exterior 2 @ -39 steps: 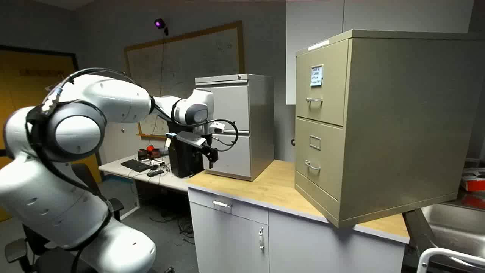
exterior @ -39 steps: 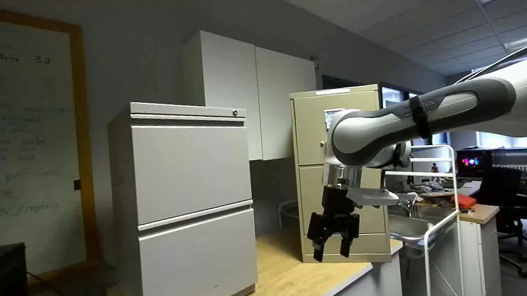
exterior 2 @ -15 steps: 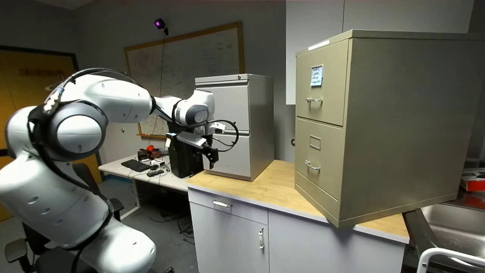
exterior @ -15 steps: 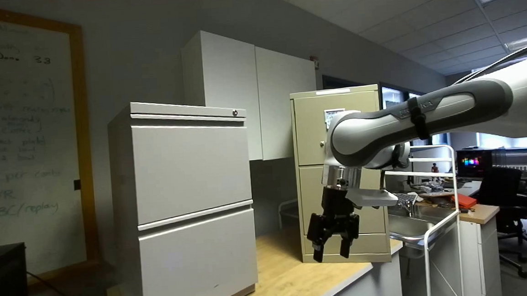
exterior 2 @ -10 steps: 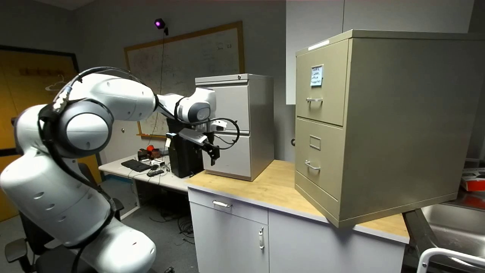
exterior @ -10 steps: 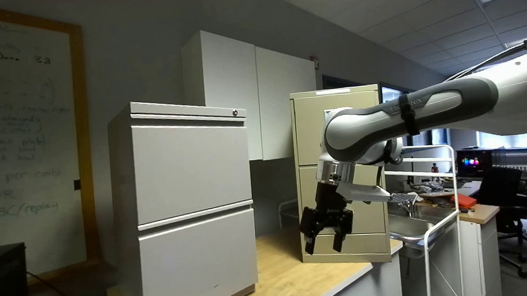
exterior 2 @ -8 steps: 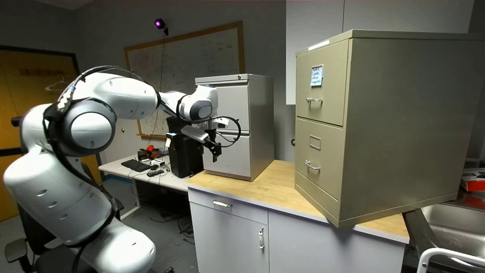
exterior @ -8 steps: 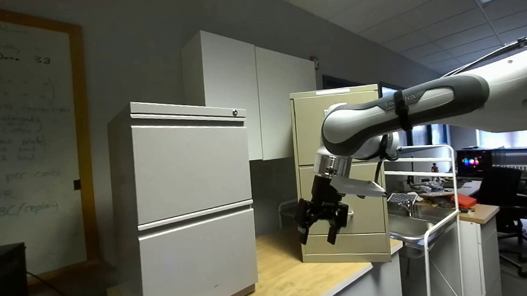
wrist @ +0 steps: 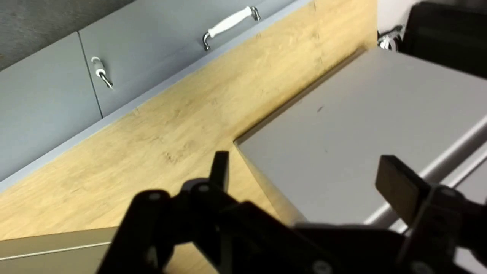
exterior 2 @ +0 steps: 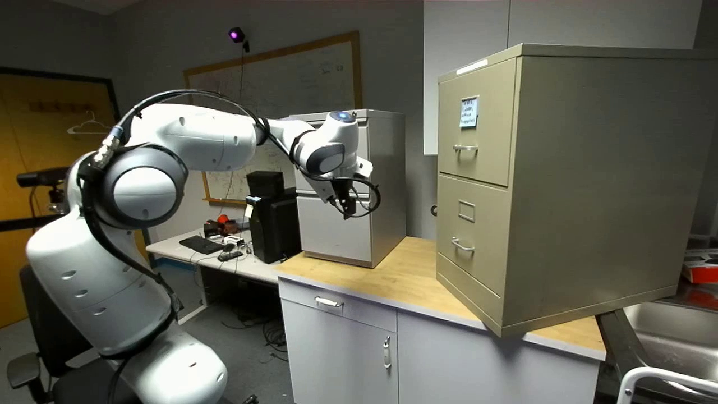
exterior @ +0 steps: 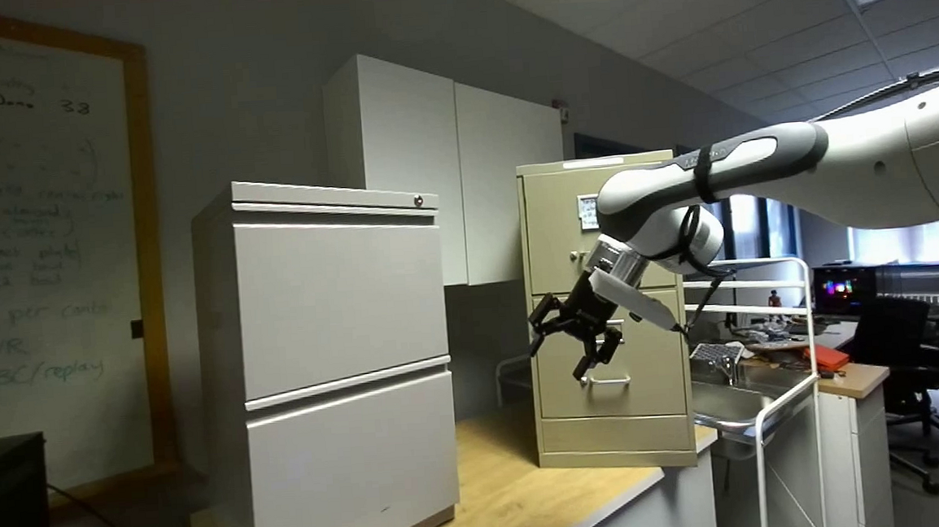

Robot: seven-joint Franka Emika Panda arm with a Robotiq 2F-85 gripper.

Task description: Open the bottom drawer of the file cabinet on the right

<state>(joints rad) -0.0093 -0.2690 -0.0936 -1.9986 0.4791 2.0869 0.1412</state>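
Note:
The file cabinet is tan metal with two drawers and shows in both exterior views (exterior: 615, 442) (exterior 2: 594, 179). Its bottom drawer (exterior: 653, 395) is shut, also in an exterior view (exterior 2: 488, 241). The drawer's silver bar handle (exterior 2: 463, 246) also shows in an exterior view (exterior: 610, 381). My gripper (exterior: 557, 362) is open and empty, tilted, in the air in front of the grey cabinet in an exterior view (exterior 2: 349, 212). It is apart from the tan cabinet. In the wrist view the open jaws (wrist: 304, 156) hold nothing; a tan edge (wrist: 57, 257) shows at the lower left.
A pale grey two-drawer cabinet (exterior: 341, 304) stands on the wooden counter (exterior 2: 404, 275), left of the tan cabinet; it also shows in the wrist view (wrist: 350, 125). A white rail frame (exterior: 810, 332) and a sink (exterior 2: 667, 336) lie beyond the tan cabinet.
The arm has reached forward and the gripper has risen and tilted. It has moved toward the tan cabinet's side in an exterior view. The bottom drawer's handle has come into sight from behind it.

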